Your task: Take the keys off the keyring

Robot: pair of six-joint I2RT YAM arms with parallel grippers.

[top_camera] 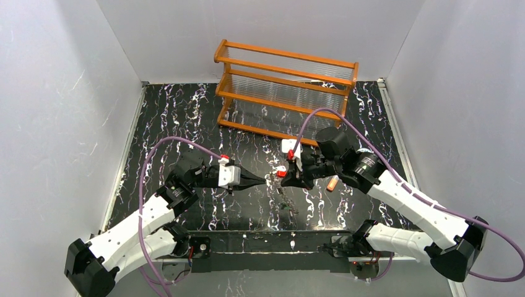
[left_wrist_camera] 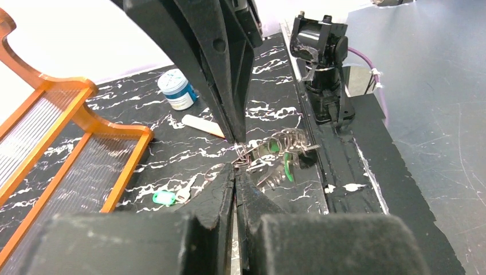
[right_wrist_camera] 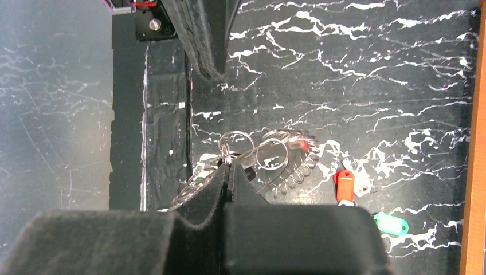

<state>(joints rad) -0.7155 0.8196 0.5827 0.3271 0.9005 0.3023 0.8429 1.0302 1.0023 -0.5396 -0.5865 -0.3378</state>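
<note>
An orange rack (top_camera: 285,86) with clear ribbed panels stands at the far middle of the worktop (top_camera: 186,117). A small jar (left_wrist_camera: 177,89) with a blue and white patterned lid sits on the right half, and its contents cannot be seen. Beside it lies a clear tube (left_wrist_camera: 202,125) with an orange cap, on its side.

The worktop is black with white marble veining. Plain pale walls (top_camera: 62,93) close it in on the left, right and far sides, and a black rail (top_camera: 266,238) runs along the near edge where the arms are mounted.

At the middle of the worktop the two arms meet tip to tip. The left end effector (left_wrist_camera: 235,172) is clenched on the keyring (right_wrist_camera: 304,163), pinching one of its small wire loops (right_wrist_camera: 226,153). The right end effector (right_wrist_camera: 229,170) is clenched on the keyring too, pinching a neighbouring loop. The toothed grey ring itself hangs or lies just to the near side of the tips; which one cannot be told.

Two keys are off the ring on the worktop, between the tips and the rack: a red-headed key (right_wrist_camera: 344,185) and a green-headed key (right_wrist_camera: 391,223), near each other but apart. A green piece (left_wrist_camera: 286,166) shows among the loops, too edge-on to identify. From overhead the bunch is only a small dark tangle, and the right arm hides the loose green-headed key but not the red-headed one.
</note>
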